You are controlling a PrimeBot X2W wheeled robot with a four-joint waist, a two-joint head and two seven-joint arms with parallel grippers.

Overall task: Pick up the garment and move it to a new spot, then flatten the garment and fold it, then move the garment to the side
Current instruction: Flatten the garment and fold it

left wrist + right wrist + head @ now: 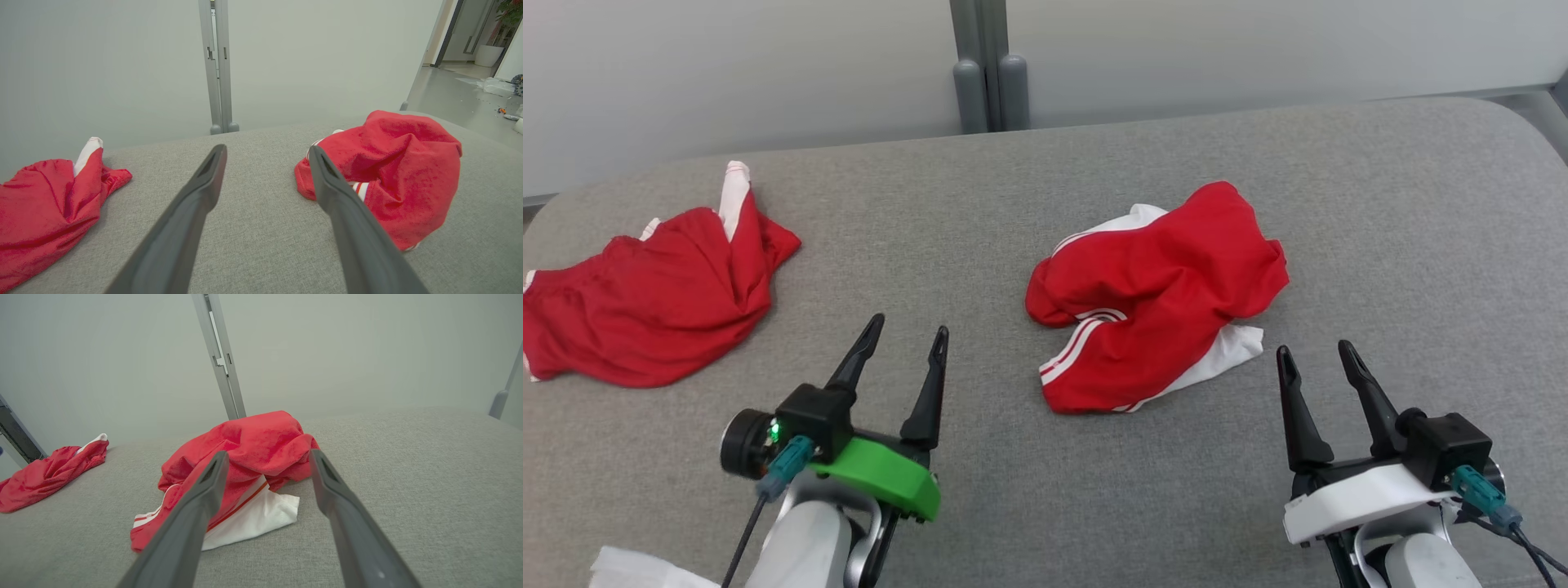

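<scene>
Crumpled red-white garment on cushion — both claws released, empty: left gripper near garment's left, right gripper just beside its lower right, apart. Spare garment well left of it.

Left hand on a green mount, right hand on white, both with dark tapered fingers

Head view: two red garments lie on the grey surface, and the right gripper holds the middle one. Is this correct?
No. The right gripper holds nothing; the head view shows it open beside the middle garment, not touching it. The rest is right.
</scene>
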